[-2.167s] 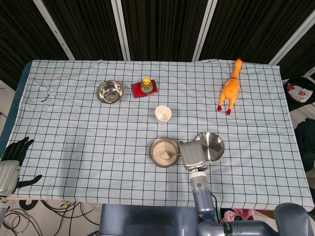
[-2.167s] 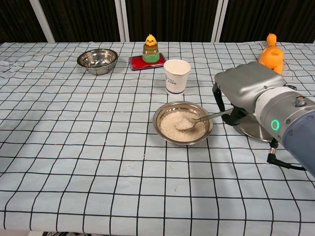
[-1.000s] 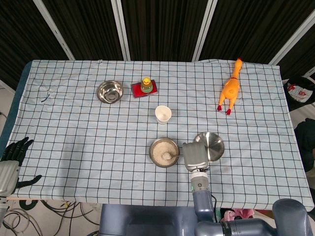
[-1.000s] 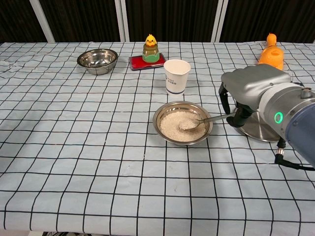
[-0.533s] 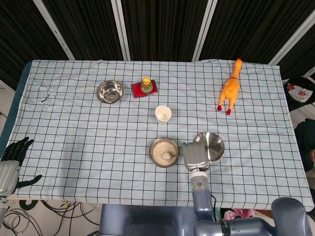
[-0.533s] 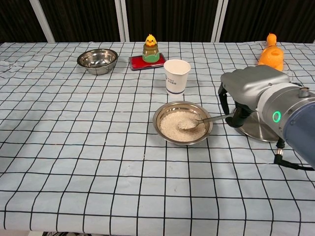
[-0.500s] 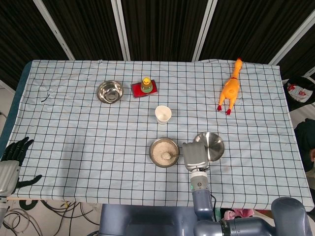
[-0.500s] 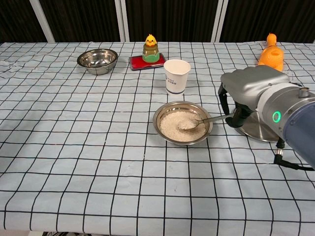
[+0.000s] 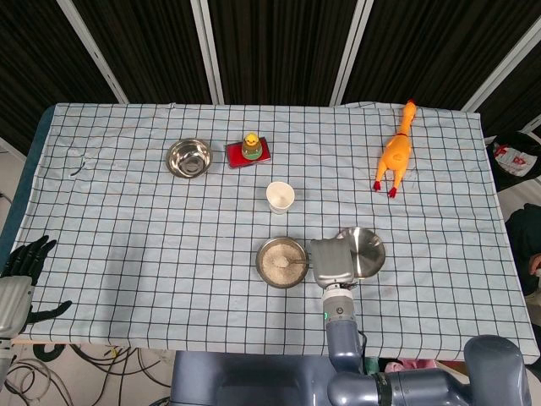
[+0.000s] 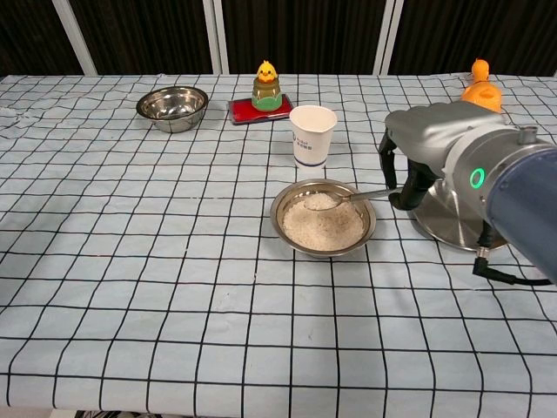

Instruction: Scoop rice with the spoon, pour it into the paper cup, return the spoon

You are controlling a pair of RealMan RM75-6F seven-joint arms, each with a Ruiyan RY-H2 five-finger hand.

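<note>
Spoon [image 10: 352, 197] gripped by right robot hand [image 10: 424, 144] over rice bowl [image 10: 322, 219], left robot hand [image 9: 25, 269] open

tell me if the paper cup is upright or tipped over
Upright. The paper cup stands on its base on the checked cloth, open mouth up, just beyond the rice bowl. Whether it holds rice cannot be told.

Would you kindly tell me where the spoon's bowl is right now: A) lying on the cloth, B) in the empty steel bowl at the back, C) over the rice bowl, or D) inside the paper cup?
C: held by the right hand, the spoon has its bowl end over the rice bowl, short of the paper cup.
</note>
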